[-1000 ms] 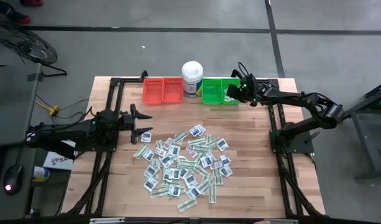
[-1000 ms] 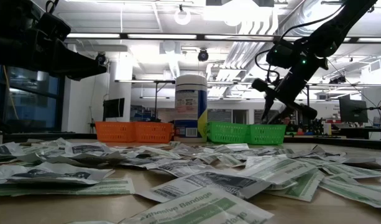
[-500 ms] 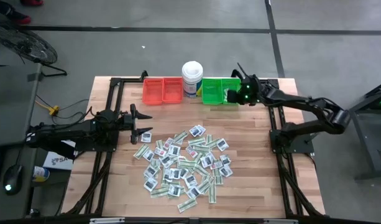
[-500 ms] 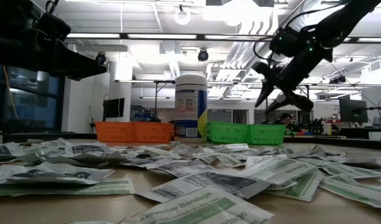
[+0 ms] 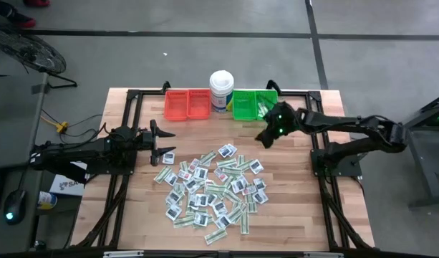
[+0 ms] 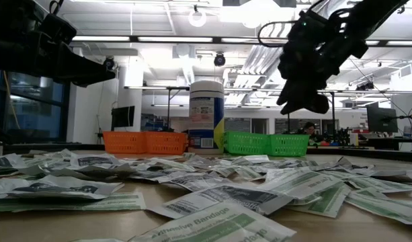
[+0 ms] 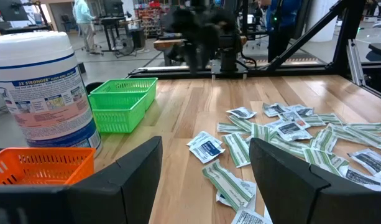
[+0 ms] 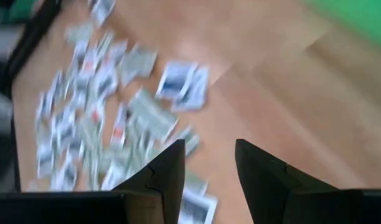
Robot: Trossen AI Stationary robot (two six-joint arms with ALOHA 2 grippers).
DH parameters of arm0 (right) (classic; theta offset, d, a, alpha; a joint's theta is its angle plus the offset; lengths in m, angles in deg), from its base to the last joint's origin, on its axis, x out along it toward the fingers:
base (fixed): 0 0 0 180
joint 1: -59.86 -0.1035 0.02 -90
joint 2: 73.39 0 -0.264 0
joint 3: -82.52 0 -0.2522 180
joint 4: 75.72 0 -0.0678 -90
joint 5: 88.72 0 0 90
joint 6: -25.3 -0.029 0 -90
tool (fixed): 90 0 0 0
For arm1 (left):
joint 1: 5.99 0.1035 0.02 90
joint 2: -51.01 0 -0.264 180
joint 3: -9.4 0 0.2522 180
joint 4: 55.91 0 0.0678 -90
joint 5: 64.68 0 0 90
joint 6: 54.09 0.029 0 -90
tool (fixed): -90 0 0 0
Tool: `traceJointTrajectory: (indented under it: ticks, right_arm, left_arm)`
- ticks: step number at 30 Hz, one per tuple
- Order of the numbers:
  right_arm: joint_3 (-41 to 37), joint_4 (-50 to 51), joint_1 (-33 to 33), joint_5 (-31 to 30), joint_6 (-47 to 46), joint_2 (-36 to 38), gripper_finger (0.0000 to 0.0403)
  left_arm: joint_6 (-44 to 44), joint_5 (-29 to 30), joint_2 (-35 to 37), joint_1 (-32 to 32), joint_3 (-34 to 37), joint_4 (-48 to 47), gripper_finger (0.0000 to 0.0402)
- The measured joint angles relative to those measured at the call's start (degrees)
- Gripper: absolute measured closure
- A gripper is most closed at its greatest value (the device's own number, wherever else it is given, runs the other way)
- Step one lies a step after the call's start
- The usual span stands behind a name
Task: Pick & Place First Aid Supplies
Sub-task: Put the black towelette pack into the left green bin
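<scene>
The first aid supplies (image 5: 212,190) lie as a loose heap of small white and green-and-white packets on the middle of the wooden table; the right wrist view shows them too (image 8: 115,118). My right gripper (image 5: 265,137) hangs open and empty in the air between the green bin (image 5: 252,105) and the heap, slanting down toward the packets (image 8: 209,177). My left gripper (image 5: 166,140) waits open and level at the table's left, just beside the heap's left edge (image 7: 206,180). A pale packet lies in the green bin (image 5: 263,109).
A red bin (image 5: 187,104), a tall white tub (image 5: 221,91) and the green bin stand in a row along the far edge. Black frame rails (image 5: 321,179) run along the table's left and right sides. Bare wood lies between the bins and the heap.
My right gripper has swung away from above the green bin, toward the table's near edge and left, toward the packet heap, rising a little and rolling about its own line. The packets and my left gripper have kept still.
</scene>
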Motion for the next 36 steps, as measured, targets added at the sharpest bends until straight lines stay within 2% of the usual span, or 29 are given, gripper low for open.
traceJointTrajectory:
  ticks: [9, 17, 21, 36]
  right_arm:
    - [0.0, 7.5, -10.2, -1.1, 14.9, 0.0, 0.0269]
    - [0.0, 9.7, -18.3, -12.5, 27.5, -0.8, 0.0269]
    - [0.0, 9.6, -20.4, -15.7, 33.2, -2.7, 0.0269]
    - [0.0, 1.4, -21.1, -16.2, 34.8, -14.3, 0.0269]
  left_arm:
    - [0.0, 0.0, 0.0, 0.0, 0.0, 0.0, 0.0163]
    - [0.0, 0.0, 0.0, 0.0, 0.0, 0.0, 0.0163]
    - [0.0, 0.0, 0.0, 0.0, 0.0, -0.1, 0.0163]
    - [0.0, 0.0, 0.0, 0.0, 0.0, 0.0, 0.0163]
